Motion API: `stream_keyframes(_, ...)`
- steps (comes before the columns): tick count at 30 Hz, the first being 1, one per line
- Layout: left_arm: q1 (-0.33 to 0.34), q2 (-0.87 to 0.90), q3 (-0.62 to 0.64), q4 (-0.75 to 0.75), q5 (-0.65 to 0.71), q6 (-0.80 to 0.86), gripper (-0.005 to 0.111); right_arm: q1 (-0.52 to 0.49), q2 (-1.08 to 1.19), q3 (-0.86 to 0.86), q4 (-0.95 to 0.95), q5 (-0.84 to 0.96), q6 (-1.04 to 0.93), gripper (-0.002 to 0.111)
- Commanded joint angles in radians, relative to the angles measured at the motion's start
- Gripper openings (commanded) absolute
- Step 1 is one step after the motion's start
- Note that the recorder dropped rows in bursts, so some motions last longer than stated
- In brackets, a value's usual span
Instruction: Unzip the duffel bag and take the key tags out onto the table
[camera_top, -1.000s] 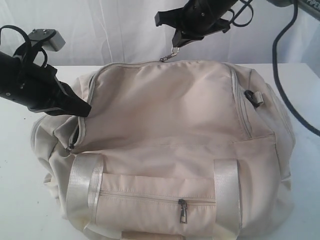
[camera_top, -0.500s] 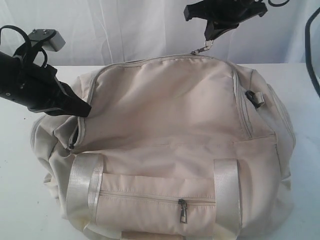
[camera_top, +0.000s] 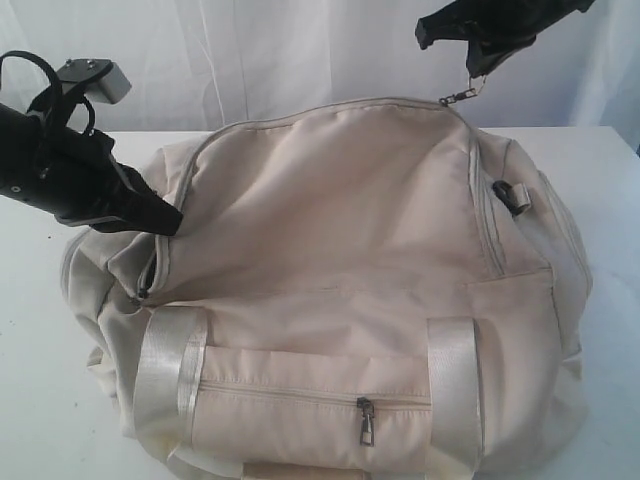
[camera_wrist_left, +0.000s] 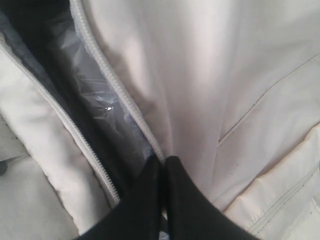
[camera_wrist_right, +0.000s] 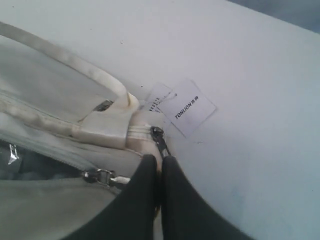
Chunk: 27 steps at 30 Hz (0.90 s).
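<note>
The cream-white duffel bag lies on the white table. My left gripper is shut on the bag's fabric edge beside the opened zipper at the bag's left end. In the left wrist view that gripper pinches the flap, and dark lining with clear plastic shows in the gap. My right gripper hangs above the bag's back right corner, shut on a metal zipper pull. In the right wrist view the pull runs into the closed gripper. The key tags are hidden.
A white paper label lies on the table just off the bag's end. A black D-ring sits on the right side. A front pocket with its own pull faces the near edge. A white curtain hangs behind.
My right gripper has travelled to the right along the bag's back edge with the zipper pull in it. The left arm has stayed where it was.
</note>
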Motion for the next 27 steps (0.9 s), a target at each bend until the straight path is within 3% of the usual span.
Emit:
stream_keyframes(1,-0.005,-0.011,-0.003,-0.007,0.022,-0.002,0.0,-0.016,-0.064,0.1,-0.092,0.0,0.001,0.0)
stream_keyframes(12,-0.005,-0.011,-0.003,-0.007,0.039,-0.004,0.0,-0.016,-0.213,0.337,-0.094,-0.002,0.016,0.0)
stream_keyframes(19,-0.005,-0.011,-0.003,-0.007,0.045,0.023,0.001,-0.016,-0.209,0.387,-0.035,-0.147,0.016,0.0)
stream_keyframes(22,-0.005,-0.011,-0.003,-0.007,0.045,0.154,0.017,-0.016,-0.209,0.387,-0.009,-0.212,0.016,0.0)
stream_keyframes(27,-0.005,-0.033,-0.034,-0.007,-0.011,0.189,0.057,-0.016,-0.205,0.387,0.028,-0.289,0.016,0.0)
